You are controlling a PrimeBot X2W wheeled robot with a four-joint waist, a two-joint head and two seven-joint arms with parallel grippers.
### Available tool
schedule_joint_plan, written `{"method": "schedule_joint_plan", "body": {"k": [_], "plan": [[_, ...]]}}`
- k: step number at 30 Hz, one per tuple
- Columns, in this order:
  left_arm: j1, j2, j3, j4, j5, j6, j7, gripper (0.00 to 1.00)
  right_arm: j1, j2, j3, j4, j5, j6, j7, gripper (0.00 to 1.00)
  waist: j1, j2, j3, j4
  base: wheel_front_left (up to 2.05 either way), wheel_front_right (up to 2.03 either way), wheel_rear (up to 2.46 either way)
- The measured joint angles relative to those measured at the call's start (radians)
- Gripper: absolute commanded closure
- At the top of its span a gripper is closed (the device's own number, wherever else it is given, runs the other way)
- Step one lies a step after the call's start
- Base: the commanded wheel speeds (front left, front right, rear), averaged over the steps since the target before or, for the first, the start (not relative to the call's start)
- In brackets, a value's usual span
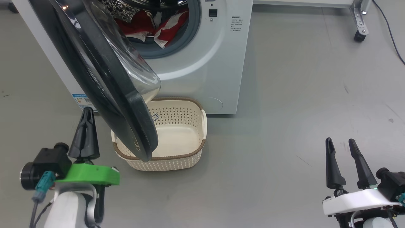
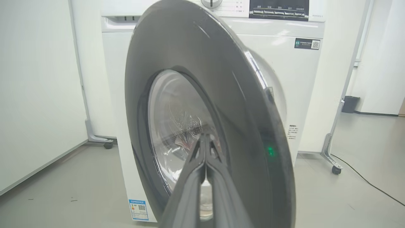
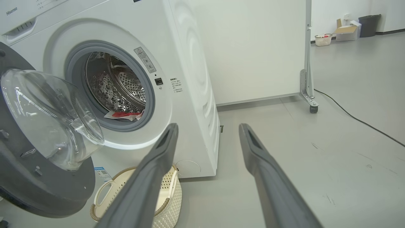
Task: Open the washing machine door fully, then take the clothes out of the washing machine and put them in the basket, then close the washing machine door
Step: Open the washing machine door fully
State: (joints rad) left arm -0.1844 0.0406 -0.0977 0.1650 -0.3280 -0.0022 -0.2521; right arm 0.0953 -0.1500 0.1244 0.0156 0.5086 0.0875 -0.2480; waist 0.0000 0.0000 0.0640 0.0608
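Observation:
The white washing machine stands at the top, its porthole uncovered. Red clothes with white trim lie in the drum, small in the right wrist view as clothes. The black-rimmed washing machine door stands partly swung out, its lower edge hanging over the cream basket on the floor. My left gripper is shut on nothing, just left of the door's outer face. In the left wrist view the left gripper points at the door and its glass. My right gripper stands open, low right, far from the machine.
A wheeled frame leg and a black cable lie at the far right. A white partition on castors flanks the machine's left side. Bare grey floor spreads right of the basket. Boxes and a bin sit far off.

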Motion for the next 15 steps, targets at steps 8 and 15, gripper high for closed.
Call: {"method": "schedule_joint_plan", "body": {"k": [8, 15], "plan": [[-0.081, -0.003, 0.035, -0.095, -0.005, 0.0, -0.005, 1.0, 0.0, 0.006, -0.007, 0.007, -0.002, 0.007, 0.0, 0.0, 0.0, 0.0, -0.003, -0.001, 0.0, 0.0, 0.0], [-0.132, -0.004, 0.035, -0.165, 0.005, -0.004, -0.006, 1.0, 0.0, 0.018, -0.007, 0.013, -0.01, 0.008, 0.0, 0.0, 0.0, 0.0, -0.006, -0.005, 0.0, 0.0, 0.0]]}}
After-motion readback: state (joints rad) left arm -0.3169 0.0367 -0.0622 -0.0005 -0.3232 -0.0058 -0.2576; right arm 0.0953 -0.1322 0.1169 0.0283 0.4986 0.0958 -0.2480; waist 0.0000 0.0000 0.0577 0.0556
